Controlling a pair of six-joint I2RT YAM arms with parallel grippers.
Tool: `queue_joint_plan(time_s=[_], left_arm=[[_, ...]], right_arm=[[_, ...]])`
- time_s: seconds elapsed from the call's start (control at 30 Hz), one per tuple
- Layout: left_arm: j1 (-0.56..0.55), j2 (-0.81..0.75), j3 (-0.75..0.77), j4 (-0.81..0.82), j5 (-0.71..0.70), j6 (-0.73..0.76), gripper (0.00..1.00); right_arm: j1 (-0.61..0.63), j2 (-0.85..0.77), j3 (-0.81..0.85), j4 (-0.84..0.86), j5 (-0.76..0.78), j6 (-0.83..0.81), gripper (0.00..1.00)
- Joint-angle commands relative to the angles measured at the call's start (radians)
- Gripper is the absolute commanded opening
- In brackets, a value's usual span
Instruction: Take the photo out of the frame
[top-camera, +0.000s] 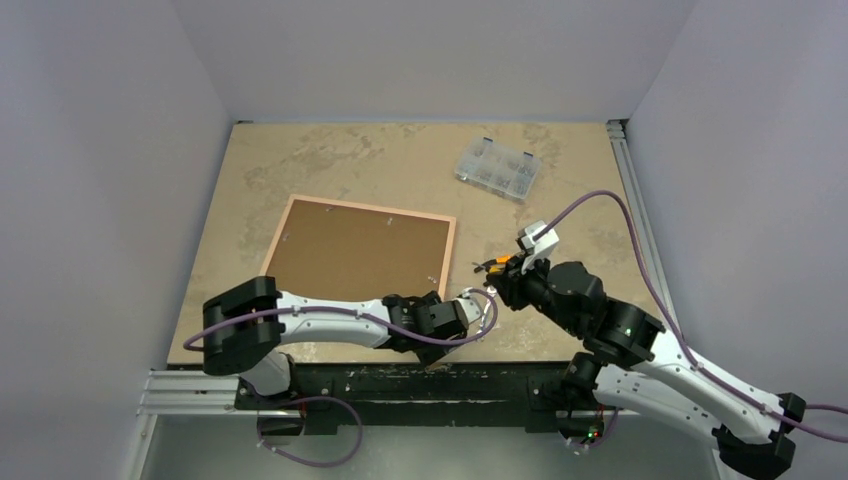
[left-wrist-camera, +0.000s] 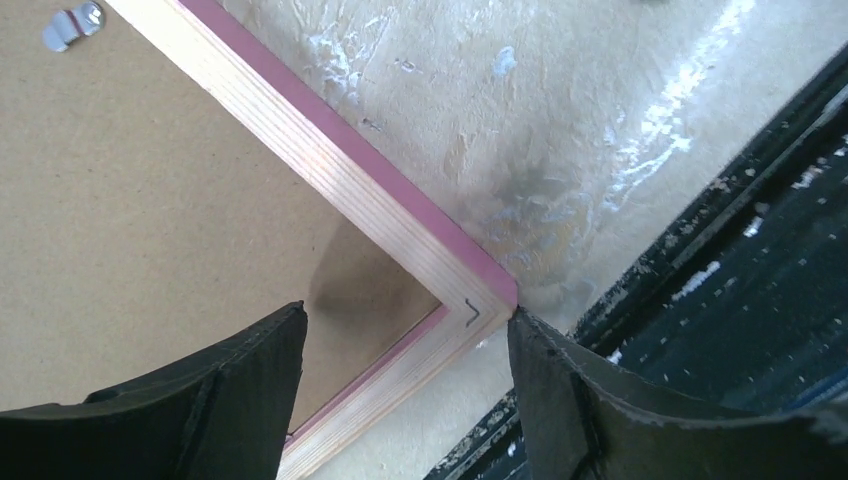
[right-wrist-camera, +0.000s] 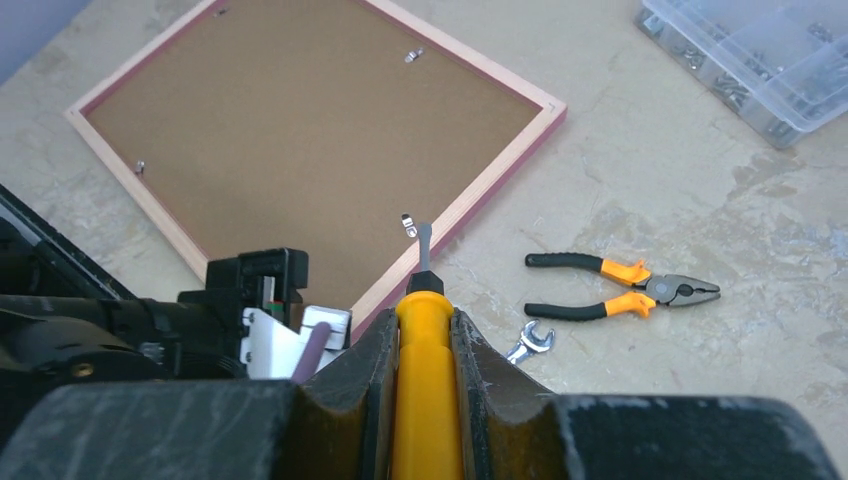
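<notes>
1. Photo: lies inside the frame on the counter, print side down. Only its brown backing board shows.
2. Frame: pink outer edge, pale wood back, flat on the counter left of centre. One corner is close to the counter's near edge.
3. Metal tab: small, on the frame's inner edge, lapping the backing board. Others like it sit along the other sides.
4. Left gripper: open, set astride the frame's near right corner. One finger is over the backing board, the other just past the corner.
5. Right gripper: closed on a yellow-handled screwdriver. The blade points at the tab, with its tip still well short of it.
6. Pliers: black and orange handles, on the counter right of the frame.
7. Wrench: small, near the pliers.
8. Parts box: clear, at the far right of the counter.
</notes>
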Motion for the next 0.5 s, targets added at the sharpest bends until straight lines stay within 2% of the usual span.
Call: queue_joint_plan(time_s=[0.0,0.2,0.47], left_arm=[[-0.003,0.048,0.031,0.001,-0.049,-0.051,0.68],[-0.001,0.12,0.034,-0.03,-0.144,-0.157,0.44],[0.068,0.155,0.047,-0.015,-0.146,-0.213,0.24]], right_arm=[[-0.001,-0.035,-0.012,0.02,0.04,0.021,0.0],[-0.001,-0.069,-0.033,0.037,0.07,0.021,0.0],[-0.001,-0.185,-0.05,0.018,0.212,0.049,0.0]])
